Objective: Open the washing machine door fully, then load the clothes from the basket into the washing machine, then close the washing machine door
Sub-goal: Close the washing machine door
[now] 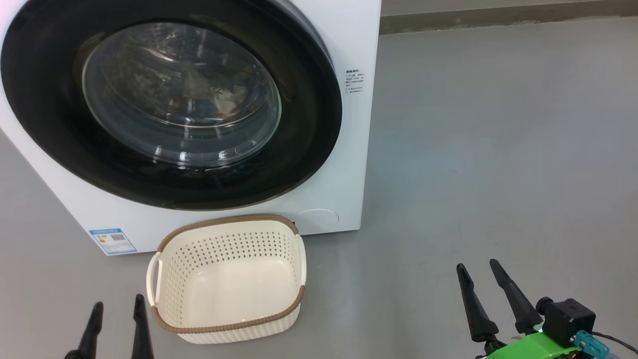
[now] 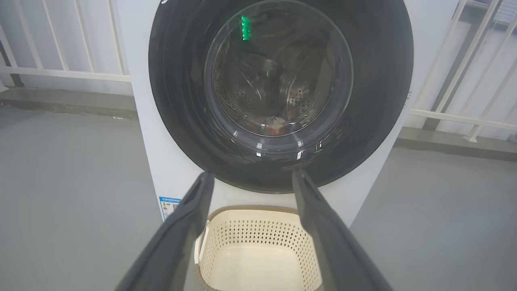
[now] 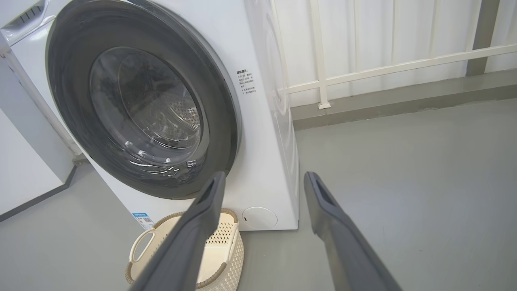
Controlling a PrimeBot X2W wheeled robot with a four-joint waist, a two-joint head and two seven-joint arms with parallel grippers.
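Plainly, my left pincer (image 1: 118, 300) hangs spread and holding nothing over the floor's near left edge, aimed at the basket (image 1: 227, 219). The basket sits with nothing in it on the floor, just before the washing machine (image 1: 349, 149), handy for loading. Above it the washing machine door (image 1: 309, 114) is shut flush, and through its glass I make out the clothes (image 1: 224, 99) in the drum, so I judge the job finished. My right pincer (image 1: 476, 264) is spread too, idle over the near right floor.

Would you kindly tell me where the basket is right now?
Head view, lower centre-left: the basket stands on the floor directly before the washing machine, beneath its closed door, just ahead of the left claw.
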